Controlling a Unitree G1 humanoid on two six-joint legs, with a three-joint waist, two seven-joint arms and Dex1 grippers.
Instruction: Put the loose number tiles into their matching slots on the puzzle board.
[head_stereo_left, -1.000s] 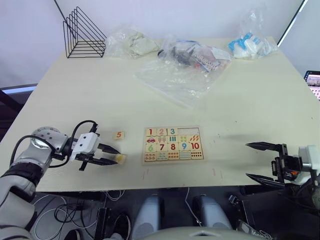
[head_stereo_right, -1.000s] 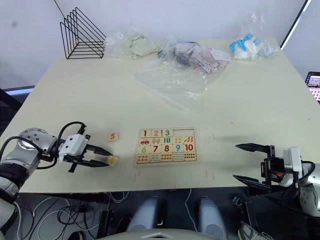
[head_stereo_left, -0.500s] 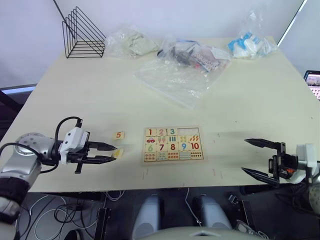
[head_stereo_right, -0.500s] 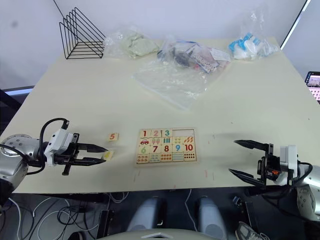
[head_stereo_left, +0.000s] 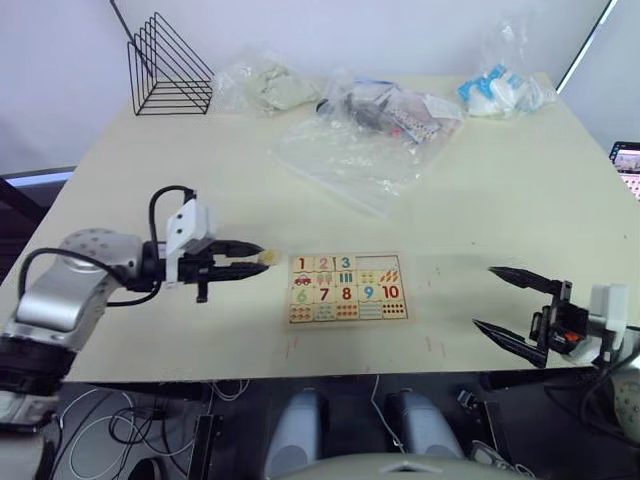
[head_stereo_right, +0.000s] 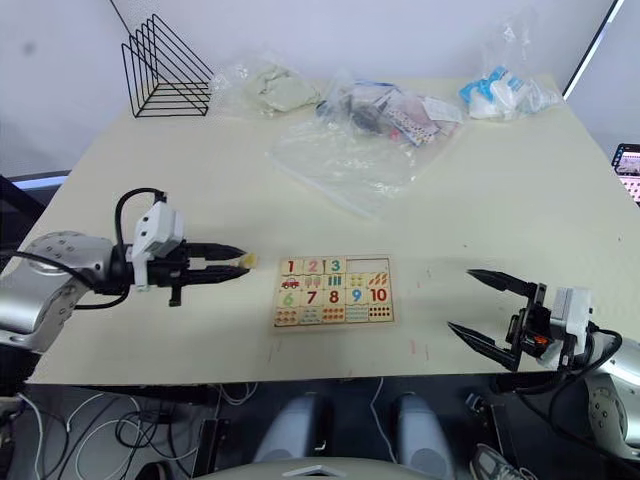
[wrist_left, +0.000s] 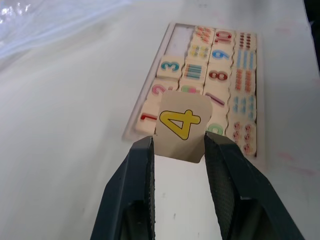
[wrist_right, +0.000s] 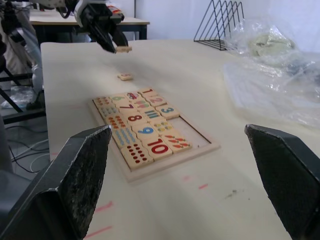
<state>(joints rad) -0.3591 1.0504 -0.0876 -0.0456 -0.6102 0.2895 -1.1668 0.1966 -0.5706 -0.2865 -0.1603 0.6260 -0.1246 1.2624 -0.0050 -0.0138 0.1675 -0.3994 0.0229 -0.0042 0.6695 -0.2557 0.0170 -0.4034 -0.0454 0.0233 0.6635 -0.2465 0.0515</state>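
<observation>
The puzzle board (head_stereo_left: 348, 323) lies near the table's front edge, most slots filled, with an empty strip (head_stereo_left: 378, 262) at its top right. My left gripper (head_stereo_left: 258, 258) hovers just left of the board, shut on a loose tile (wrist_left: 181, 125) bearing a yellow 4. A second loose tile (wrist_right: 125, 76) lies on the table left of the board, below that gripper. My right gripper (head_stereo_left: 483, 297) hangs open and empty at the front right, well clear of the board.
At the far left corner stands a black wire rack (head_stereo_left: 170, 65). Crumpled plastic bags (head_stereo_left: 365, 140) spread across the back middle, with another bag (head_stereo_left: 500, 90) at the back right. The table's front edge runs close below the board.
My left gripper has risen with the 4 tile and swung right, from the front left up to the board's left edge. The right gripper stays open, almost unmoved.
</observation>
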